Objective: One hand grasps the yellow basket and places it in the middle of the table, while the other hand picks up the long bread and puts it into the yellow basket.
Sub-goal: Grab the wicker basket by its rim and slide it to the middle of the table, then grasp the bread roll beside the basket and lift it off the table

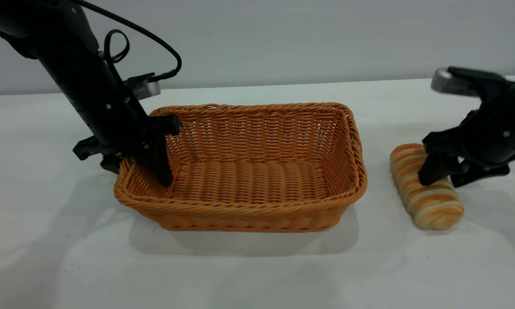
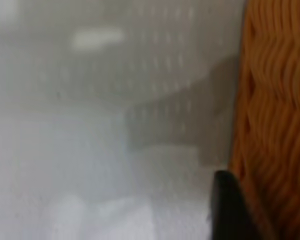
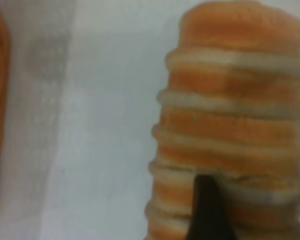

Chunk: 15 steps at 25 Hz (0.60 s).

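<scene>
The yellow basket (image 1: 249, 167) stands on the table (image 1: 257, 274) near its middle, empty. The left gripper (image 1: 139, 161) straddles the basket's left end wall, one finger inside and one outside; whether it is clamped tight cannot be told. The long bread (image 1: 427, 197) lies on the table just beside the basket's right end. The right gripper (image 1: 444, 171) sits astride the bread, one finger touching its top; it is not yet closed. Basket placement appears essentially complete. Lifting the bread and depositing it in the basket remain.
</scene>
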Each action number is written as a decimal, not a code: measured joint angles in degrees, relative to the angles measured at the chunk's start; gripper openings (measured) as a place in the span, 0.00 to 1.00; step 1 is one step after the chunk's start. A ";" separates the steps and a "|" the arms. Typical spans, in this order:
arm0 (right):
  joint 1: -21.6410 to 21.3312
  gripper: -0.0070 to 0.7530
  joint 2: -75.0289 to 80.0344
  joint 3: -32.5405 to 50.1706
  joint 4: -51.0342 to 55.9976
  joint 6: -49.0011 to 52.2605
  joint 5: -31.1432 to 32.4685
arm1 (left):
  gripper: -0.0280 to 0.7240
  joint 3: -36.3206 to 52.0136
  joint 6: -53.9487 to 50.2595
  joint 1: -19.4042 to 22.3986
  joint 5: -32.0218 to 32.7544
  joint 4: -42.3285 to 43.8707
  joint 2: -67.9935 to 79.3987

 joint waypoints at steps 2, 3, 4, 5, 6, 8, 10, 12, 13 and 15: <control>0.00 0.62 1.43 -1.07 0.14 -0.17 0.48 | 0.78 0.00 0.34 0.00 2.15 0.37 -0.91; 0.00 0.55 1.97 -1.41 0.27 -0.34 0.65 | 0.83 0.00 0.51 0.00 3.39 0.87 -1.79; 0.00 0.46 2.36 -1.46 0.28 -0.64 0.65 | 0.88 0.00 0.56 0.00 4.45 1.30 -3.08; 0.00 0.34 2.42 -1.52 0.33 -0.66 0.73 | 0.90 0.00 0.56 0.00 5.14 1.66 -4.32; 0.00 0.21 2.42 -1.52 0.33 -0.81 0.90 | 0.91 0.00 0.56 0.00 5.84 1.85 -5.99; 0.00 0.10 2.28 -1.52 -0.12 -0.81 1.25 | 0.91 0.00 0.61 0.00 6.87 2.61 -9.53; -0.30 0.09 1.25 -1.52 -2.61 -0.81 2.16 | 0.89 0.00 0.66 0.00 8.01 2.97 -13.15; -0.58 0.09 -1.48 -1.40 -7.10 0.41 4.59 | 0.86 0.00 0.66 0.00 9.33 3.83 -17.21; -0.70 0.09 -3.30 -1.40 -9.49 2.03 6.03 | 0.85 0.00 0.66 0.00 10.10 4.76 -19.52; -0.75 0.09 -8.98 -1.40 -12.84 6.09 9.09 | 0.82 0.00 0.66 0.00 12.00 6.59 -24.23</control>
